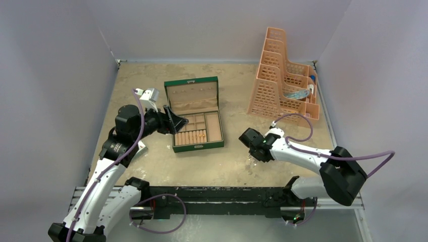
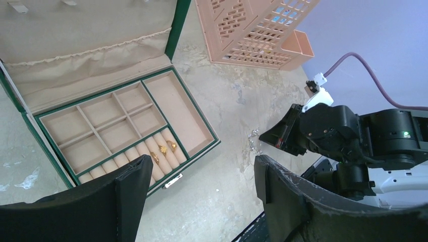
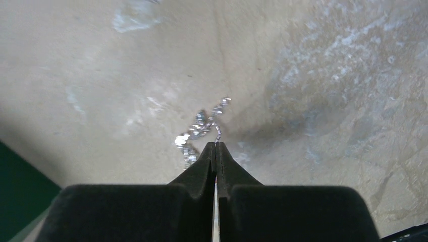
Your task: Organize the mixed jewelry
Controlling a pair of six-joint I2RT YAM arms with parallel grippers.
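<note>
- The right hand [image 3: 216, 147] is clenched, its tips pressed together on what looks like one end link of the silver chain [image 3: 199, 128]. The rest of the chain is spread on the surface [image 3: 328, 75] just ahead of the tips.
- So little metal is pinched that the chain could be shed once it is lifted. A quick swing would probably be enough to shake it loose.
- A trailing chain could be dragged over the rough surface, or snagged on a box wall while it is carried across.
- The left hand [image 2: 199, 186] is held released, grasping nothing, at the left side of the green box [image 2: 200, 111]. A clash could be caused if both hands are brought over the box together.
- A few gold rings [image 2: 162, 149] are seated in the padded slot row at the front of the box. They could be dislodged if the chain is lowered there rather than into an open compartment.
- No brand or writing can be read anywhere. A small metal fitting is seen on the front wall of the box, but it is too small for any lettering to be made out.
- No label is seen on the peach rack [image 1: 282, 80] at the far right.
</note>
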